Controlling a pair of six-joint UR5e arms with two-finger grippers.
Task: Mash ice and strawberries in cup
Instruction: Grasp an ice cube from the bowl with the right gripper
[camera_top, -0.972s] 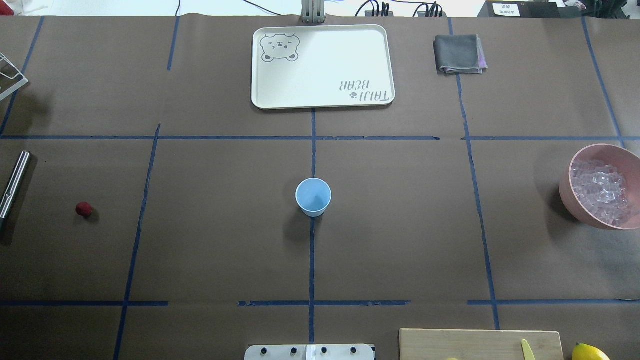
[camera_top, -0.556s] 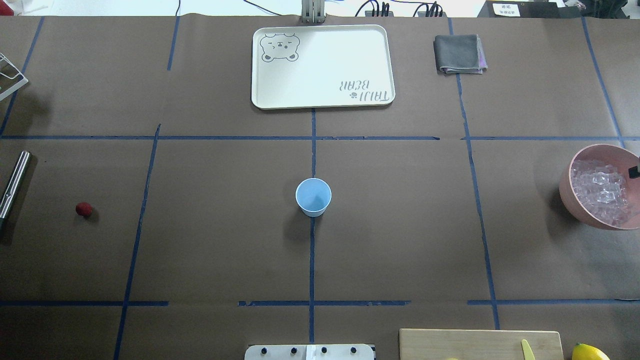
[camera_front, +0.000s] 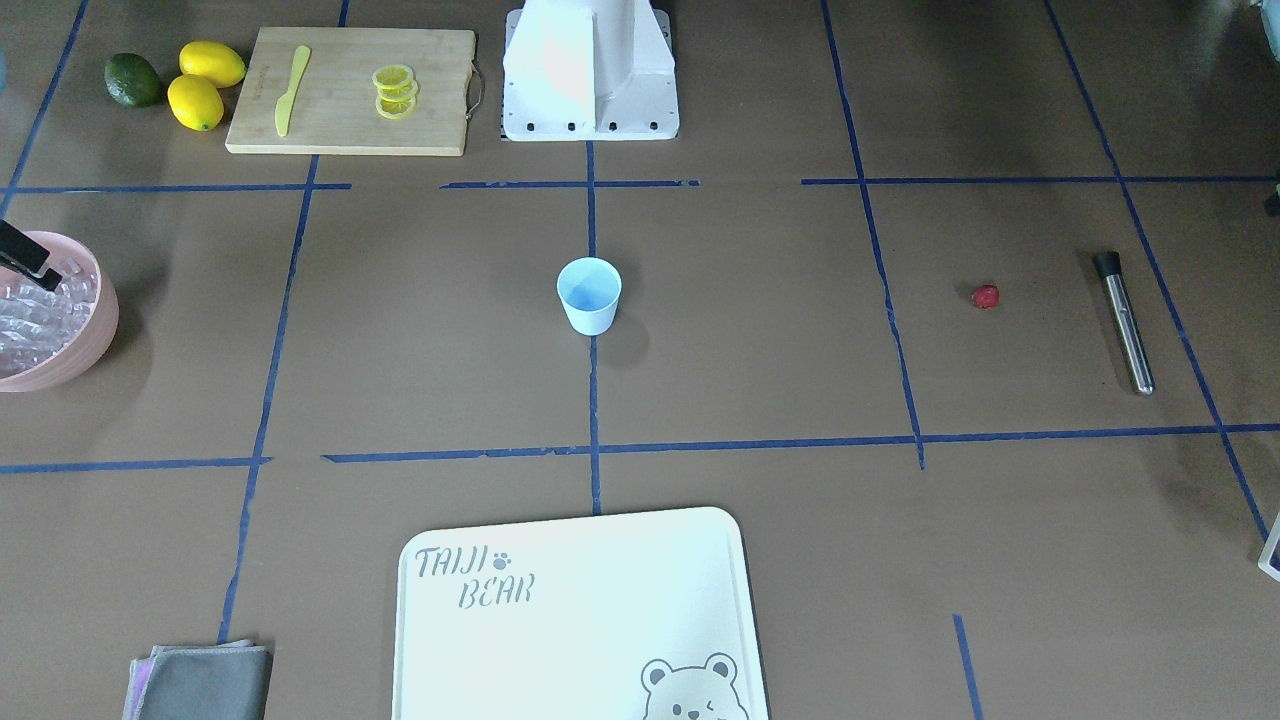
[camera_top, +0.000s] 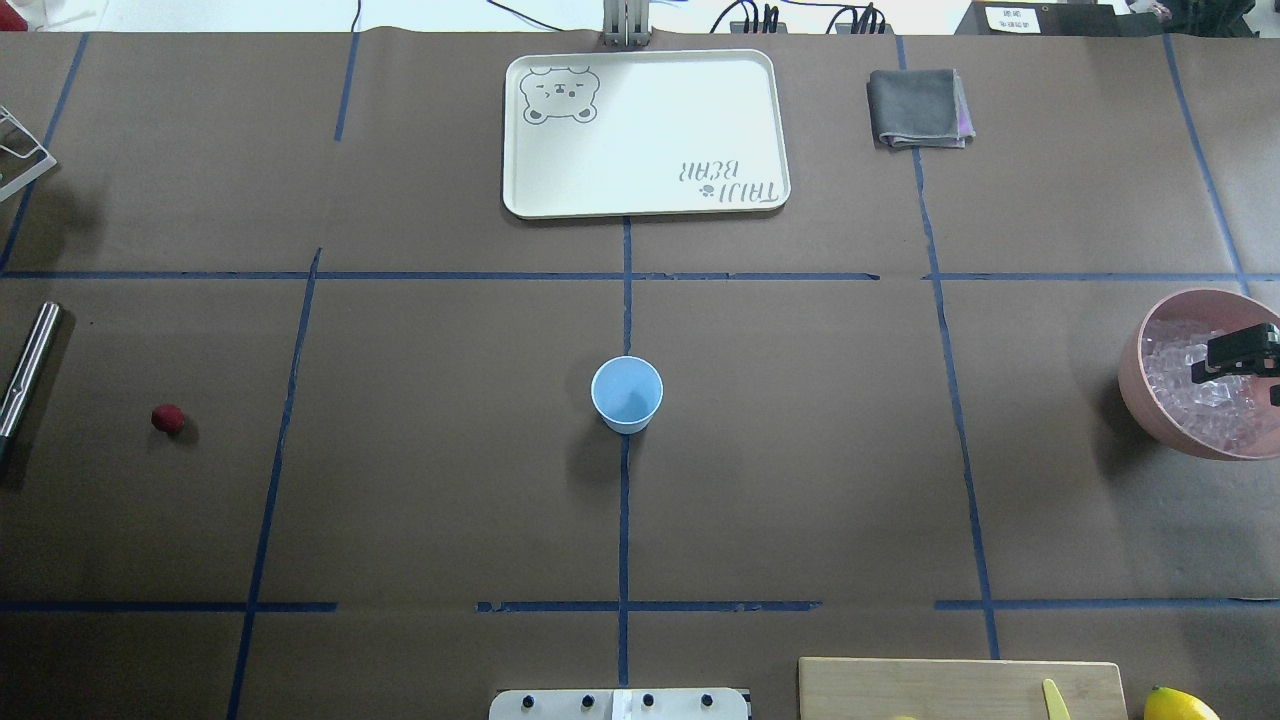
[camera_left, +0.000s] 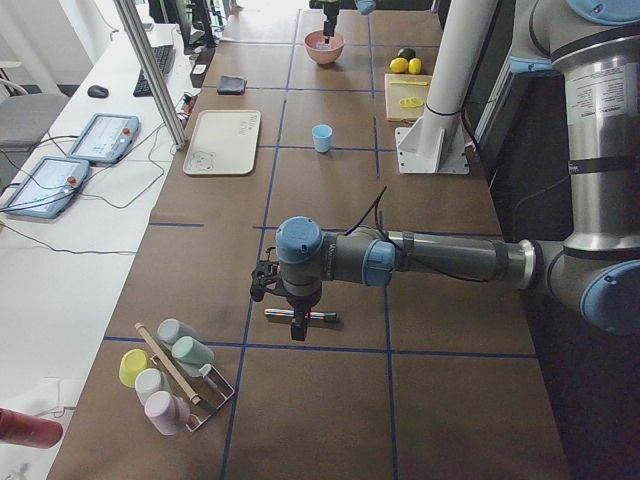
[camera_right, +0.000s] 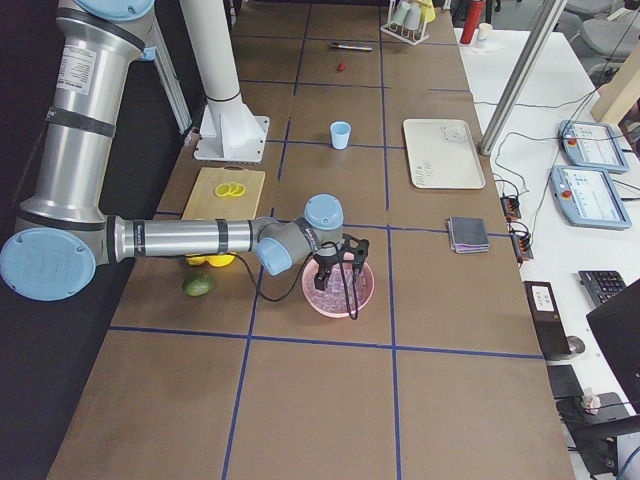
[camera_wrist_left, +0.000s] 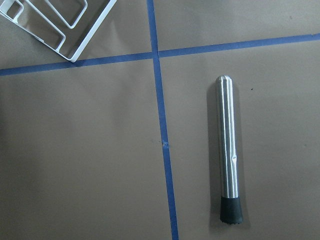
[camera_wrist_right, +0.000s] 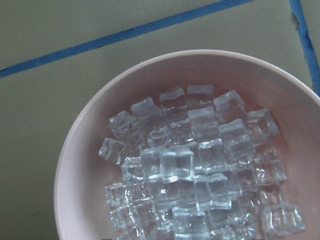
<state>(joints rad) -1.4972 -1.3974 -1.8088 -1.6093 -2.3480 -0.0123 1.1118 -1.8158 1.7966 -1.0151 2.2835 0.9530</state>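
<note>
Nearest robot: one board (camera_front: 350, 95) with one knife (camera_front: 290, 90) and three lemon slices (camera_front: 393, 92). Beside it, two lemons (camera_front: 212, 63), one green fruit (camera_front: 133, 80).
Mid-table: one cup (camera_top: 627, 393), upright. One strawberry (camera_top: 168, 418) on table, well left of cup, near one pestle (camera_wrist_left: 228, 150).
Left gripper (camera_left: 294, 328) over pestle; fingers wide apart.
Right gripper (camera_right: 339, 290) over one bowl (camera_wrist_right: 80, 150) holding ice (camera_wrist_right: 190, 170), cubes too many to count; fingers apart.
Far: one tray (camera_top: 640, 130), one cloth (camera_top: 918, 108).
</note>
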